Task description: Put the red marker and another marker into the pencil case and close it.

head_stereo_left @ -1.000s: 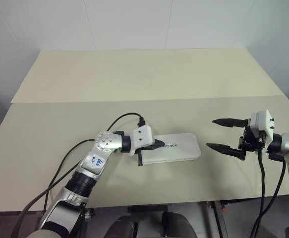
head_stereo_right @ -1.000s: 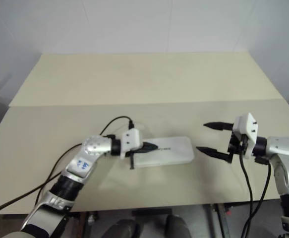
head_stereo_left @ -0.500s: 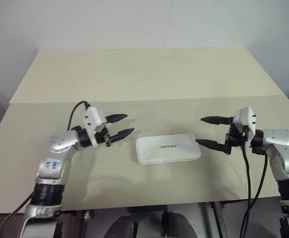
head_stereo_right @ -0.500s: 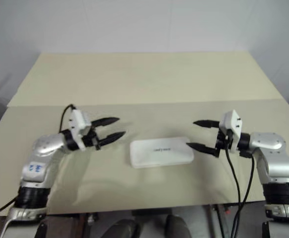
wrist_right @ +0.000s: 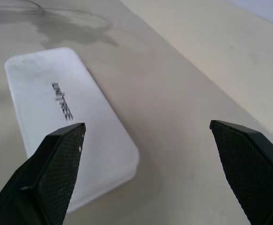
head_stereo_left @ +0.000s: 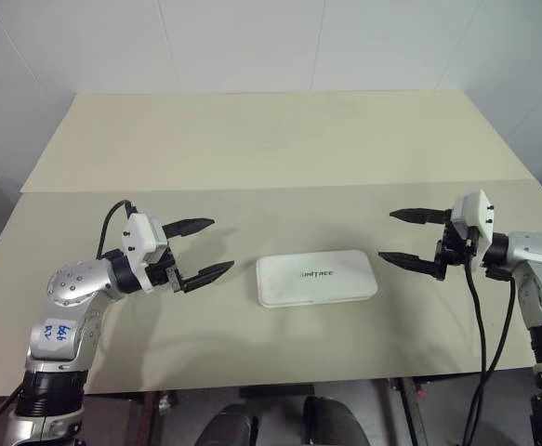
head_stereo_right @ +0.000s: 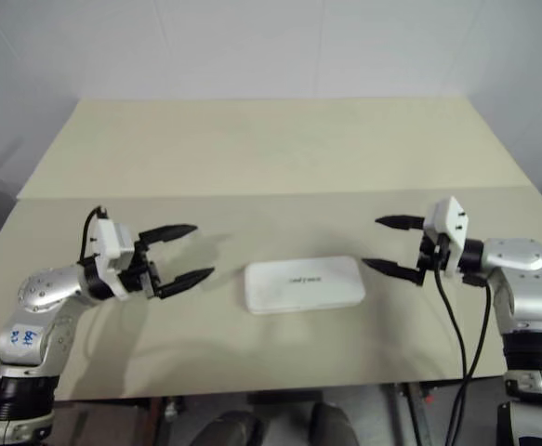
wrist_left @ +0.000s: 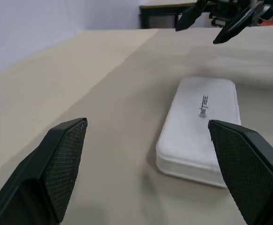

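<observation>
Left end effector (head_stereo_left: 204, 249) withdrawn, pencil case (head_stereo_left: 316, 279) closed

A broad, pale beige, matte surface (head_stereo_left: 252, 149) runs up to a white wall (head_stereo_left: 252, 42) marked with faint panel seams. A straight seam (head_stereo_left: 280, 189) crosses the surface from side to side, parting a far board from a nearer one.

The closed pencil case (head_stereo_left: 316, 279) lies on the table (head_stereo_left: 252, 149), my left gripper (head_stereo_left: 205, 249) at its nine o'clock, my right gripper (head_stereo_left: 408, 238) at its three o'clock.
</observation>
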Controlling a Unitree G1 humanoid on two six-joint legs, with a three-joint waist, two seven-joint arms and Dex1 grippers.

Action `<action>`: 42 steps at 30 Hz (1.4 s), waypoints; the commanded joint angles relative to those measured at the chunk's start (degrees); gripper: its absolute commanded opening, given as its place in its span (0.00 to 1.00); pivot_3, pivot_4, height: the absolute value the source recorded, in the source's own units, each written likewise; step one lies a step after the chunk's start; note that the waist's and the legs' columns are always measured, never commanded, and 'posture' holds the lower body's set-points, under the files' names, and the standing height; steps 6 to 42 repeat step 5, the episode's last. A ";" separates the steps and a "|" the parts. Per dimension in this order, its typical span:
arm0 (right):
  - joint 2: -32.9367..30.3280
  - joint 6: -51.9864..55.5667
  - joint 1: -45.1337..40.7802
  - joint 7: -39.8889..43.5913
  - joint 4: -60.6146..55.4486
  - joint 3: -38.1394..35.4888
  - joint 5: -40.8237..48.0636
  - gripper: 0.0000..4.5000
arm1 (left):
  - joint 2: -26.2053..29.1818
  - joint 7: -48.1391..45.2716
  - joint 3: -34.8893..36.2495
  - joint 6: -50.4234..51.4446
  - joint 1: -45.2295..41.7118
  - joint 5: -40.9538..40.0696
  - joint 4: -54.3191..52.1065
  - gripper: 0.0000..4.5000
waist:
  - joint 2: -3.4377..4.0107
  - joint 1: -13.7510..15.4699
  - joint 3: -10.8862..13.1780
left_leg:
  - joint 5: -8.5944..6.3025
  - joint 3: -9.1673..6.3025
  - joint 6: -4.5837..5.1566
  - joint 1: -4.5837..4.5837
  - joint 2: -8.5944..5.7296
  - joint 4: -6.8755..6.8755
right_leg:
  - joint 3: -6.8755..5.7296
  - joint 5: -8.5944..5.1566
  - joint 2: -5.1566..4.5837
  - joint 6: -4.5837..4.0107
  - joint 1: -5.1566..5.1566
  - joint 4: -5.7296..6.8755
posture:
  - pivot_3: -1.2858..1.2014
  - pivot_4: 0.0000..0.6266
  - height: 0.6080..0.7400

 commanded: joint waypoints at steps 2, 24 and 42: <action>-0.20 0.09 1.59 -1.22 -3.80 -1.76 1.07 1.00 | 0.18 0.62 -0.40 -1.94 -0.28 0.56 -1.63 0.98 | 0.07 -0.20 0.05 | 0.00 0.01 0.00 -0.01 -0.01 -0.02 | 0.00 0.00 0.00 0.00 -0.05 0.01 | 0.52 0.24 1.00; 1.73 0.77 1.41 -3.02 -5.28 -0.64 1.09 1.00 | 0.24 1.34 -0.39 -1.11 -0.62 0.02 -2.45 0.98 | 0.08 -0.37 0.05 | 0.00 0.02 0.00 -0.01 0.00 -0.02 | -0.01 0.00 0.00 0.00 -0.04 0.00 | 0.52 0.24 1.00; 1.73 0.77 1.41 -3.02 -5.28 -0.64 1.09 1.00 | 0.24 1.34 -0.39 -1.11 -0.62 0.02 -2.45 0.98 | 0.08 -0.37 0.05 | 0.00 0.02 0.00 -0.01 0.00 -0.02 | -0.01 0.00 0.00 0.00 -0.04 0.00 | 0.52 0.24 1.00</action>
